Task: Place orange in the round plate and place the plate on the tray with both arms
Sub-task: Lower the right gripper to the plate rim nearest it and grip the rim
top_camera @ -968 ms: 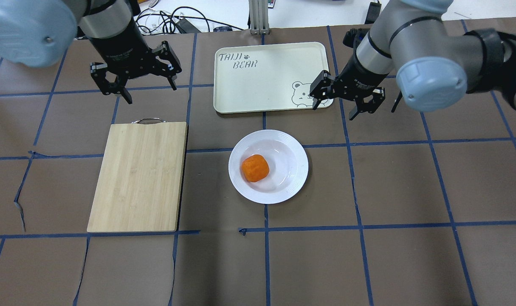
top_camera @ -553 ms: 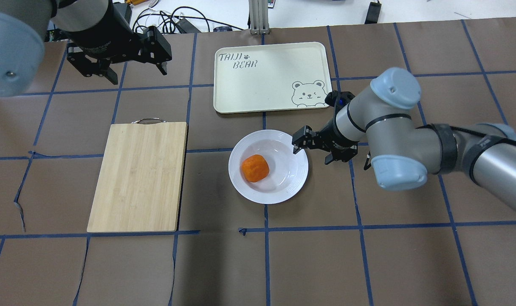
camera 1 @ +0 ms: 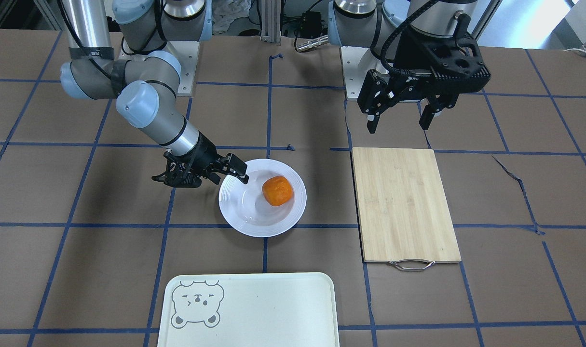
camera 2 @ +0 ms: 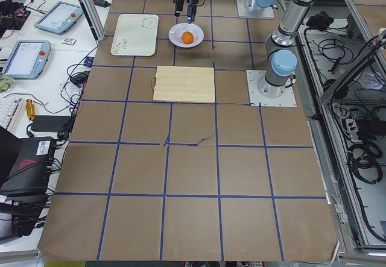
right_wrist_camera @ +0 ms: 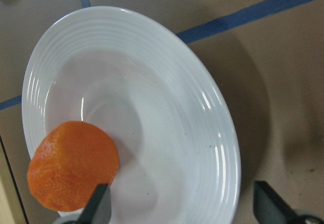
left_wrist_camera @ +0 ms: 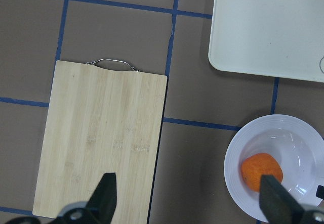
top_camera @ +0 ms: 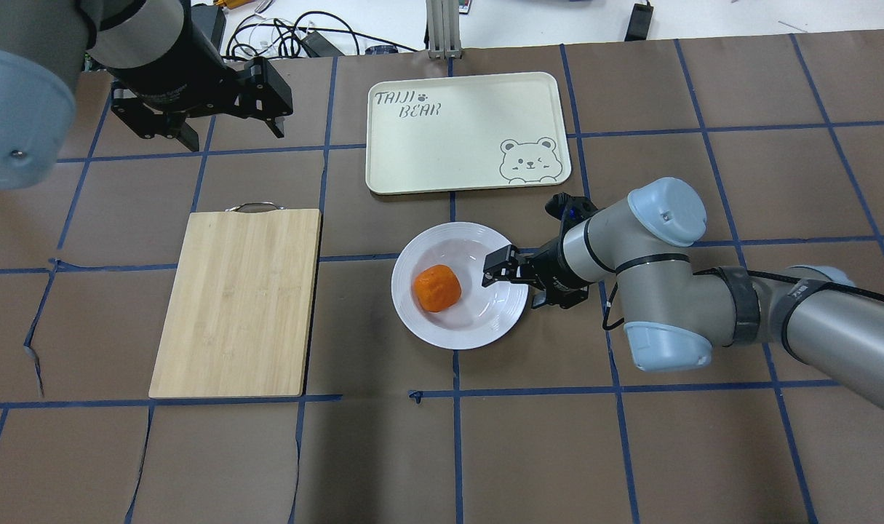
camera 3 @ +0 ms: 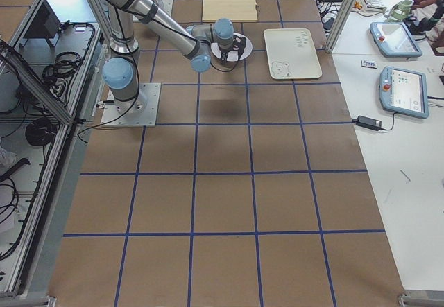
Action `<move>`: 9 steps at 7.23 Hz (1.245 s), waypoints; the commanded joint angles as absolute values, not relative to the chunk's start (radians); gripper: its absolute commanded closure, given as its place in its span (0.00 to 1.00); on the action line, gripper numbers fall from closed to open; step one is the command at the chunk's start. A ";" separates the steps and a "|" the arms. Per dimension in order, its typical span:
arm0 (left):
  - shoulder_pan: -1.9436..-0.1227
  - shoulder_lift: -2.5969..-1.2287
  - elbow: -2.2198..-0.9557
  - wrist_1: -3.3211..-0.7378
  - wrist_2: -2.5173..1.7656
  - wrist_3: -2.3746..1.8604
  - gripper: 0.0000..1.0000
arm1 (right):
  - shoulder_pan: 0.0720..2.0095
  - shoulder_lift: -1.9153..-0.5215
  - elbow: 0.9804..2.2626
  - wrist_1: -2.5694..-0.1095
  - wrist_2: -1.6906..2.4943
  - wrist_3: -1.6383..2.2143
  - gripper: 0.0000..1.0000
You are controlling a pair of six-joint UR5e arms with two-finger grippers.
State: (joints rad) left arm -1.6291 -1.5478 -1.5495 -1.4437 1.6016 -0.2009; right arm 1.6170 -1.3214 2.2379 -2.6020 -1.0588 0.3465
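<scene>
- orange point(top_camera: 437, 288) sits in the round plate point(top_camera: 485, 331)
- right gripper point(top_camera: 513, 290), fingers apart, straddles its rim
- left gripper point(top_camera: 234, 137) hangs past the bamboo cutting board point(top_camera: 238, 302), fingers spread

Front view: tray point(camera 1: 273, 313) cut off at btm edge; R wrist view: plate point(right_wrist_camera: 215, 148) rim clipped.

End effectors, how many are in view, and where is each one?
2. The right end effector is open, astride the plate's rim on the side away from the board. The left end effector is open, empty, past the board's handle end.
</scene>
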 commanded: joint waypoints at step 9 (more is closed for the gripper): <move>-1.626 -1.537 -1.554 -1.443 1.603 -0.207 0.00 | 1.667 -1.249 2.255 -2.792 -1.075 0.460 0.87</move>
